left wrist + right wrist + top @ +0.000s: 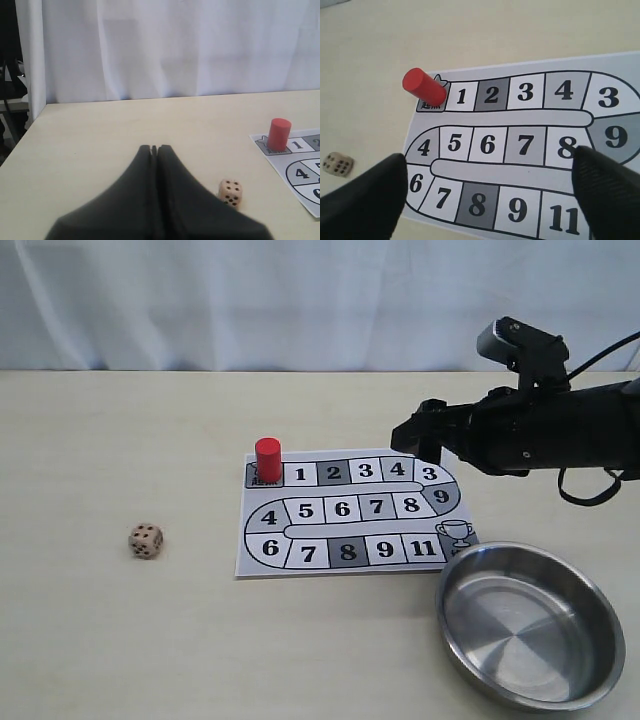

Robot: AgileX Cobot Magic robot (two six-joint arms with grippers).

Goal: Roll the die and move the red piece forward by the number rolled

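The die (146, 540), a small beige cube with black pips, rests on the bare table left of the paper board (350, 512). The red piece (267, 459) stands upright on the board's grey start square beside square 1. My right gripper (418, 434) hovers above the board's far right end, open and holding nothing. In the right wrist view its black fingers (375, 190) spread wide over the numbered squares, with the red piece (424, 87) and die (338, 164) beyond. My left gripper (155, 149) is shut and empty, with the die (230, 193) beside it and the red piece (279, 134) farther off.
A round steel bowl (470, 570) sits at the front right, overlapping the board's near right corner. White curtain backs the table's far edge. The left arm does not show in the exterior view.
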